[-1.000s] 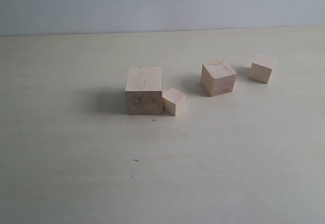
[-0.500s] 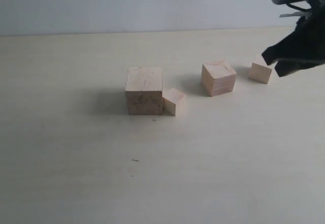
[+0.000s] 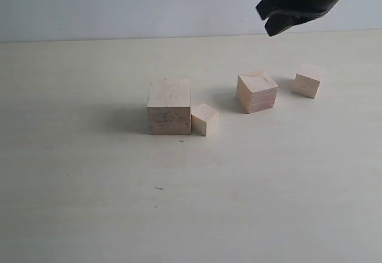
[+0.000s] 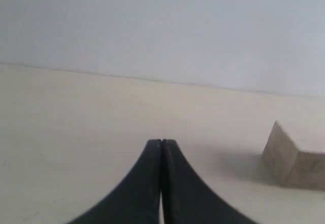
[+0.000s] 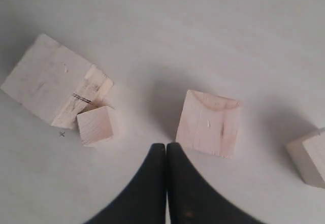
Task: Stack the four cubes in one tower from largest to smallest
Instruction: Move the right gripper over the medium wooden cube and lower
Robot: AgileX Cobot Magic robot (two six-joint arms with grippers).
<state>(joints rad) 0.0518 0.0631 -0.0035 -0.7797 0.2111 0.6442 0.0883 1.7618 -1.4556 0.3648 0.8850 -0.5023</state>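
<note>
The four cubes sit unstacked, each flat on a face, on the pale table [image 3: 89,203]: the largest cube [image 3: 169,105] squarely faces the exterior view with the smallest cube [image 3: 205,119] against its right side, while the second-largest cube [image 3: 256,91] and third cube [image 3: 308,80], apart to the right, each turn a corner forward. All are plain pale wood with visible grain. Bare tabletop lies wide in front and to the left; the right gripper [image 3: 271,19], clenched and empty, hangs high near the second-largest cube, and the left gripper [image 4: 161,144] is likewise clenched on nothing.
</note>
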